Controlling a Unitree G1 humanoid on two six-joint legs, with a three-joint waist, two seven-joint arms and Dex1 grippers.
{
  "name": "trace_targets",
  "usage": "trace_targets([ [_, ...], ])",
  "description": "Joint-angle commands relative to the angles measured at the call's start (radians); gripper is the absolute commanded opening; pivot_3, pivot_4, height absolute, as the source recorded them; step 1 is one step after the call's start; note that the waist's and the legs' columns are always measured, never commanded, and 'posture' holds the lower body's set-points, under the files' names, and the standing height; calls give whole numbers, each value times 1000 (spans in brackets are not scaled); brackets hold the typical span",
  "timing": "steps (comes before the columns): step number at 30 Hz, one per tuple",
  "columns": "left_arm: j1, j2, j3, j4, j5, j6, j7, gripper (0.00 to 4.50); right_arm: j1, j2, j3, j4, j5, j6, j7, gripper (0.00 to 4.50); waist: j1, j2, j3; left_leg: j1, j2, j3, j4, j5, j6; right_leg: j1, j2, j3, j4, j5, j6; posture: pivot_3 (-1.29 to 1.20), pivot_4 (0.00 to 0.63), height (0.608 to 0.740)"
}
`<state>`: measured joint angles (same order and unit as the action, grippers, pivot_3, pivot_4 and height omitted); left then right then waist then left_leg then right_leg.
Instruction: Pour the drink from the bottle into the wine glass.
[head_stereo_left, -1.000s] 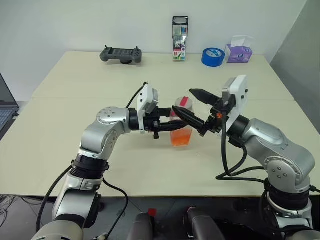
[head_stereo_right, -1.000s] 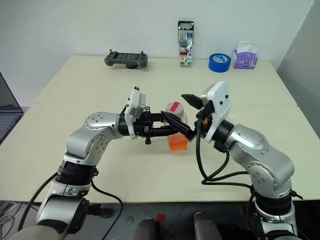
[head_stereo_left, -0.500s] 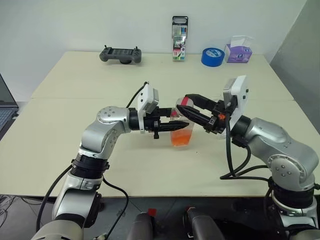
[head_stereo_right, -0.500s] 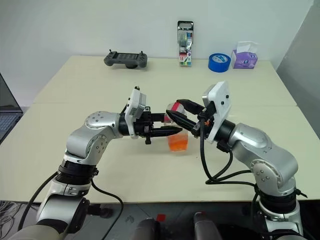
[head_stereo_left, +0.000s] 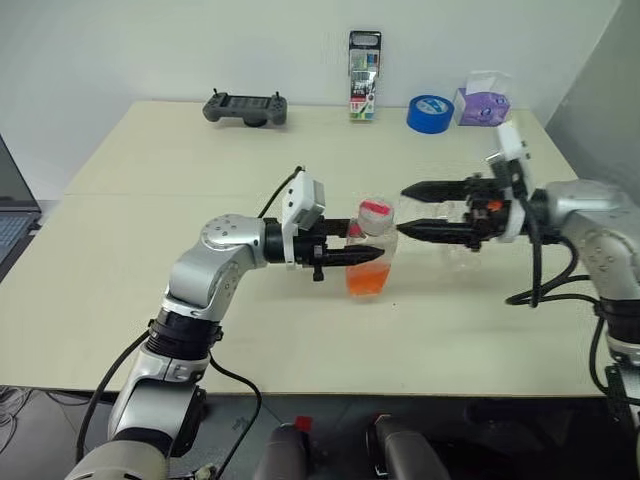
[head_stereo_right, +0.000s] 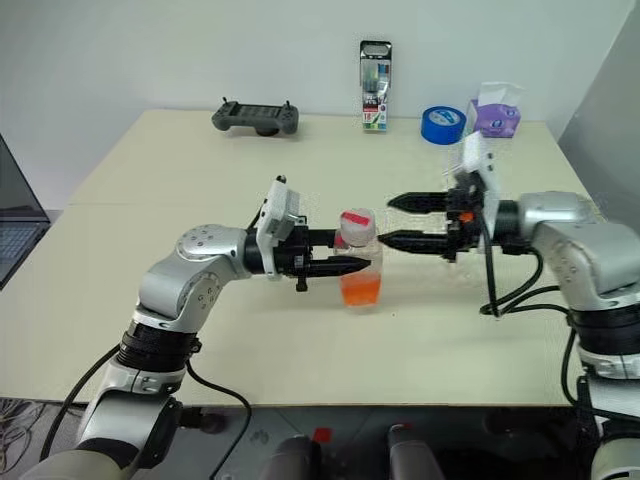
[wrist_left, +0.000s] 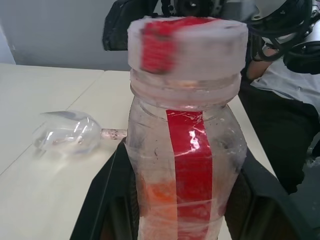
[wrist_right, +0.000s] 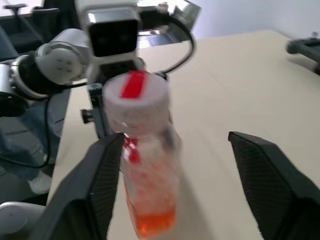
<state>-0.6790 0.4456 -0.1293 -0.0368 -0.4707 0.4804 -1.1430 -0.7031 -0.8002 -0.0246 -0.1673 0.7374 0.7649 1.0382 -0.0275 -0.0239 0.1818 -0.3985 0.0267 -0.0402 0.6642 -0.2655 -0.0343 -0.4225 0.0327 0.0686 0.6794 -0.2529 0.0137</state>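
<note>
The bottle (head_stereo_left: 370, 255) is held upright above the table, its red-and-white cap (head_stereo_left: 376, 211) on. The orange drink (head_stereo_left: 366, 281) fills its lower part. My left gripper (head_stereo_left: 365, 255) is shut on the bottle's body from the left; its fingers (wrist_left: 107, 200) flank the red label strip (wrist_left: 192, 165). Just right of the cap and clear of it, my right gripper (head_stereo_left: 403, 209) stands open, pointing left. The right wrist view shows the bottle (wrist_right: 145, 165) ahead of its spread fingers (wrist_right: 270, 175). The wine glass (wrist_left: 67, 140) lies on its side on the table beyond the bottle.
Along the table's far edge are a black game controller (head_stereo_left: 245, 107), a pack of markers (head_stereo_left: 363, 62), a blue tape roll (head_stereo_left: 430, 113) and a purple tissue box (head_stereo_left: 478, 100). A laptop's corner (head_stereo_left: 10, 200) shows at the left edge.
My right gripper, closed around the cap half a second ago, has opened wide and drawn back to the right. The left gripper and the bottle have stayed put.
</note>
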Motion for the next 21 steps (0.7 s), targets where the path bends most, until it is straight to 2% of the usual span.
trace_targets([
  [1,5,5,26,-56,-27,-3,10,1772,100,-1,-116,-194,108,92,-107,4480,0,0,0,-1,0,0,0,0,0,0,0,0,0,0,0,0,150,740],
  [3,9,7,30,-58,-27,-3,10,1772,160,15,-139,-287,142,114,-164,4480,0,0,0,-1,0,0,0,0,0,0,0,0,0,0,0,0,150,740],
  [6,3,6,29,-47,-24,-6,8,1772,200,107,-137,-411,183,131,-324,4480,-6,0,0,0,0,0,1,0,0,0,0,1,1,-3,5,0,150,740],
  [11,-21,-4,20,-18,-14,-16,2,1772,187,273,-57,-473,71,87,-555,4480,-6,0,0,2,0,1,1,0,0,1,3,1,1,-3,5,0,150,740],
  [15,-34,-9,17,-10,-13,-15,-5,1772,171,336,-14,-467,1,56,-633,4480,-5,0,0,1,0,1,1,0,0,0,2,1,0,-3,5,0,150,740],
  [21,-39,-11,16,-6,-9,-16,-10,1772,172,358,0,-458,-35,41,-659,4480,-5,0,0,1,0,1,1,0,0,0,1,1,0,-3,5,0,150,740],
])
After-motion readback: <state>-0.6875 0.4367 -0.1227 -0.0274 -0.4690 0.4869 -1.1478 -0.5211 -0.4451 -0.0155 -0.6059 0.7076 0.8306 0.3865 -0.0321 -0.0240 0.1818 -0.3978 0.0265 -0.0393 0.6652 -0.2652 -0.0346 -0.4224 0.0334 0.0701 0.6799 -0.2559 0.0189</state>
